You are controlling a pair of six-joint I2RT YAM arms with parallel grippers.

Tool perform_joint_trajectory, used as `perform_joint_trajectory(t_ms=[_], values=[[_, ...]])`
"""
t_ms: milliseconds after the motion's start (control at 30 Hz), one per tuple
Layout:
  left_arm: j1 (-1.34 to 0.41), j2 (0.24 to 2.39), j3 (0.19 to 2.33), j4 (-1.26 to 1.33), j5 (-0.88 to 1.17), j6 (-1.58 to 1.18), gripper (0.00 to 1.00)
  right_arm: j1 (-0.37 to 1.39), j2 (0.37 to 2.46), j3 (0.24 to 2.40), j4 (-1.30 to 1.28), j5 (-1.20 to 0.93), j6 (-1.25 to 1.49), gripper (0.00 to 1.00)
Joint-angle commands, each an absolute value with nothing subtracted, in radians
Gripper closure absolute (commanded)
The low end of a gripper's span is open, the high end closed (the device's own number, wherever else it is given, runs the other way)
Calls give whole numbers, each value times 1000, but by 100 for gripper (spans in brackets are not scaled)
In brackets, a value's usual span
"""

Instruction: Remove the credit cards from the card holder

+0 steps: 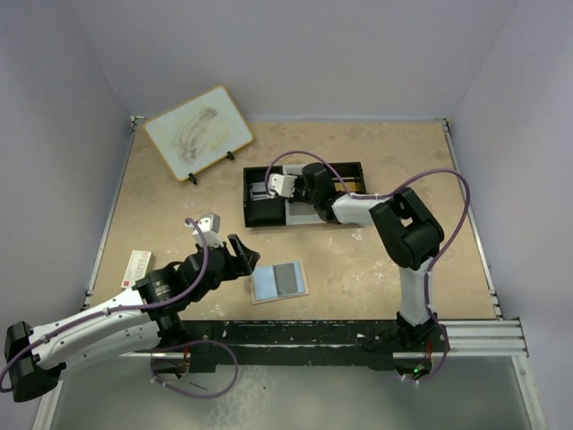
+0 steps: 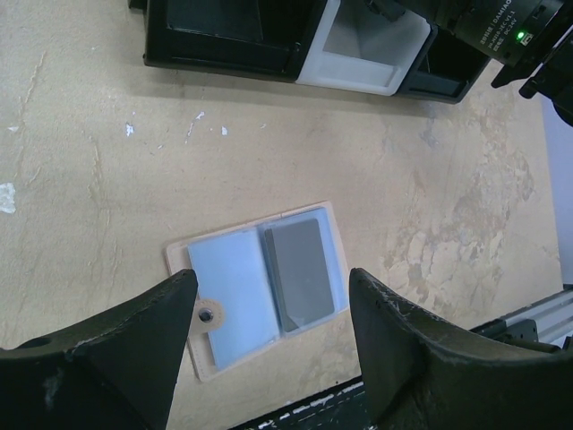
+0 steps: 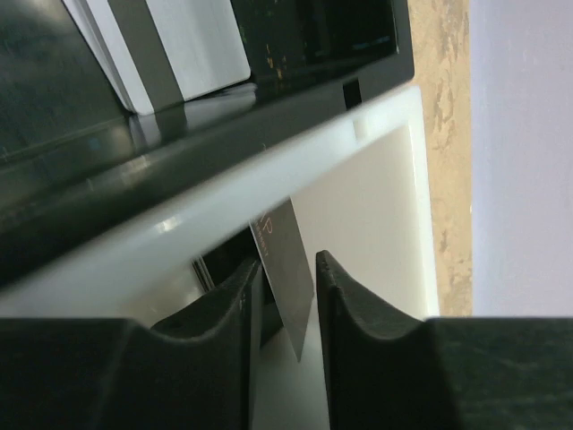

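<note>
Credit card (image 3: 286, 278) sits tilted in the parted right gripper (image 3: 288, 262) (left gripper (image 2: 270, 279) gapes too); could catch the tray (image 3: 269, 170) rim.

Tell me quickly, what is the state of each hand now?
Left hand: open, empty, near the card holder.
Right hand: narrowly parted, a dark credit card between, over the tray; grip cannot be told.

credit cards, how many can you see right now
3. One grey card lies in the card holder; one dark card sits between the right gripper's fingers over the tray's white compartment; one striped card lies in a black compartment. Others may be hidden.
</note>
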State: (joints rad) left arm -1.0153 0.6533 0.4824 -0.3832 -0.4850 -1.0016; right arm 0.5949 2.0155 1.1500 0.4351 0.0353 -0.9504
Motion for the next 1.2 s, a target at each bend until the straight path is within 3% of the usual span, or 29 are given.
perform_joint_trajectory(t_ms=[0, 733, 967, 1067, 1167], values=[[-1019, 646, 508, -370, -499, -992, 33, 593, 1955, 1199, 385, 3, -918, 61], [-1019, 641, 474, -354, -465, -1023, 33, 583, 1727, 1138, 389, -74, -748, 54], [-1019, 666, 450, -340, -450, -1055, 33, 582, 1449, 1015, 444, -69, -218, 52], [-1021, 673, 426, -333, -433, -1069, 33, 581, 1356, 976, 352, -78, 158, 56], [-1022, 674, 396, -311, -412, -1078, 33, 582, 1334, 931, 201, -195, 337, 58]])
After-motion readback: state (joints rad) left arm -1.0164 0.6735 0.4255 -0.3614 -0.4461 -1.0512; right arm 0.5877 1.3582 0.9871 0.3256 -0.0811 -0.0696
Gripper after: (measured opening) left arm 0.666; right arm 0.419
